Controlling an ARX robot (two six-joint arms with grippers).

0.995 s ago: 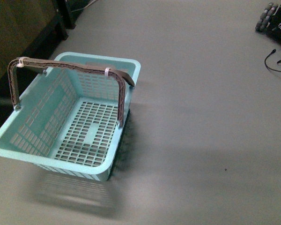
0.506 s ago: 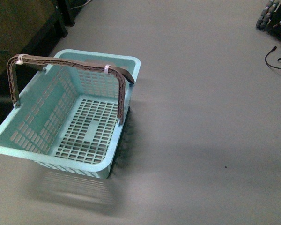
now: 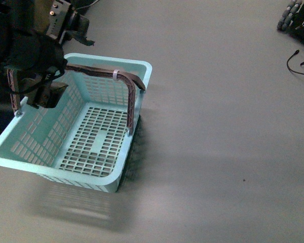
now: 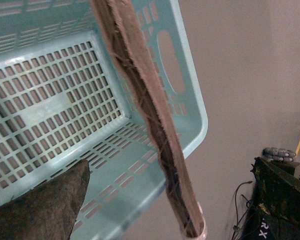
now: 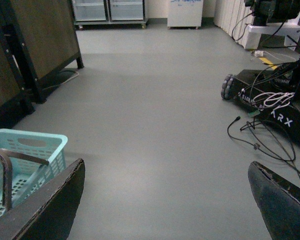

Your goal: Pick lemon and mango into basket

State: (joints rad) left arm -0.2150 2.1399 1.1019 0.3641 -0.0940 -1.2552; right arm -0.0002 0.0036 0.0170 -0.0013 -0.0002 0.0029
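The aqua basket stands empty on the grey floor at the left of the front view, its brown handles upright. My left gripper hovers open over the basket's left rim, near the handle's left end. In the left wrist view one dark finger shows over the slotted basket floor, and the brown handle runs past it without touching. My right gripper is open over bare floor, with a corner of the basket beside it. The lemon and the mango are out of view.
A black wheeled robot base with loose cables sits at the far right, also in the right wrist view. A dark cabinet stands at the left beyond the basket. Grey floor stretches right of the basket.
My left arm has come into the front view at the top left and now hangs over the basket's left rim. The basket stays empty.
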